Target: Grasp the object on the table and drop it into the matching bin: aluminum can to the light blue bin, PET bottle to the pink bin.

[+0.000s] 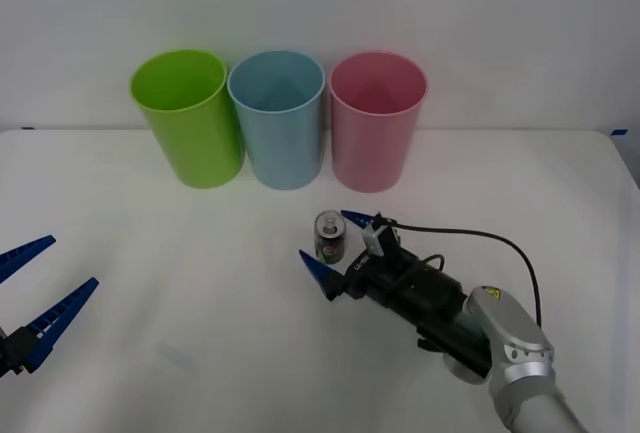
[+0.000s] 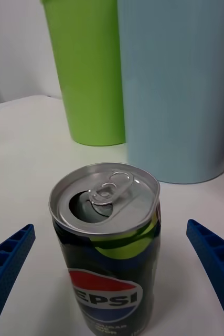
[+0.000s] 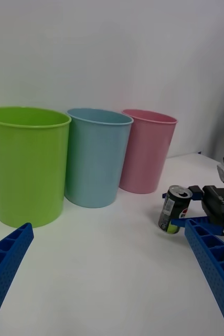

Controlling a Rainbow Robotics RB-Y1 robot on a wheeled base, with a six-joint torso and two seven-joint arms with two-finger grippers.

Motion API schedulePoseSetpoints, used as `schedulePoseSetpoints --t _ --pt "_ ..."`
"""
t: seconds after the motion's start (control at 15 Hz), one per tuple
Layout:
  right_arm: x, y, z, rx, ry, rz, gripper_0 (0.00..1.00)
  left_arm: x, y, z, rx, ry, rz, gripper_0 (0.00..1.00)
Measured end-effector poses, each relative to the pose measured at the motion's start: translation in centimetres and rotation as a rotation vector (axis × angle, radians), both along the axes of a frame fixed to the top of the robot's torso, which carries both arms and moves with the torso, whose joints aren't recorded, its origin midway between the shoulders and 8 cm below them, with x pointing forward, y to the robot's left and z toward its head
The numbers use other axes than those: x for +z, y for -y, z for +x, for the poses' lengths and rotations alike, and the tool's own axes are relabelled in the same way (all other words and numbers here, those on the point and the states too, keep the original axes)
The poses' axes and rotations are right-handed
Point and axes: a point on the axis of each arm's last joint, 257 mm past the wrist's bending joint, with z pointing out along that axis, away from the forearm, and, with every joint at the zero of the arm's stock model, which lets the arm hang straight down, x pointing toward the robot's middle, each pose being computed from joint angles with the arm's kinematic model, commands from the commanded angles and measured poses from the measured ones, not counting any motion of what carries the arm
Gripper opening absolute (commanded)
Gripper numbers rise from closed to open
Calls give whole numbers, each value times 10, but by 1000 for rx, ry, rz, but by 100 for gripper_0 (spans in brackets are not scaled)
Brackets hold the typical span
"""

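From the front view, the small silver-topped aluminum can with a dark printed label (image 1: 329, 237) stands upright on the wide white counter (image 1: 200, 283), in front of the tall pale blue plastic bin (image 1: 279, 118) and the tall pink plastic bin (image 1: 374, 119), with a lime green plastic bin (image 1: 188, 116) at the left end of the row. The right hand (image 1: 336, 248) reaches in low from the right, its blue ribbed fingers spread to either side of the can without touching it; the left hand (image 1: 38, 288) waits released near the counter's left edge, well apart from everything. From the right wrist view, the can (image 2: 107, 247) sits centred between the two blue fingers (image 2: 7, 262), gaps on both sides, its pull tab bent up over an opened mouth, with the green and pale blue bins (image 2: 180, 89) beyond. From the left wrist view, the can (image 3: 174, 209) stands near the pink bin (image 3: 147, 149), with the right hand's finger (image 3: 182, 222) beside its base. The risk I judge from here is that uneven closing pushes the light, probably empty can sideways or tips it before both fingers bite; squeezing too hard could dent it, and carrying it to the neighbouring pink bin would be the wrong sort.
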Motion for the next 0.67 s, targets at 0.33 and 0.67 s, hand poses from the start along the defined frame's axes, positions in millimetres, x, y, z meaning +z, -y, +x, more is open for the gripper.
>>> schedulePoseSetpoints --t 0.33,0.67 --pt "-1 -3 2 -11 2 -5 100 0 0 0 0 0 0 100" --pt "-1 -3 3 -22 3 -8 0 0 0 0 0 0 0 100"
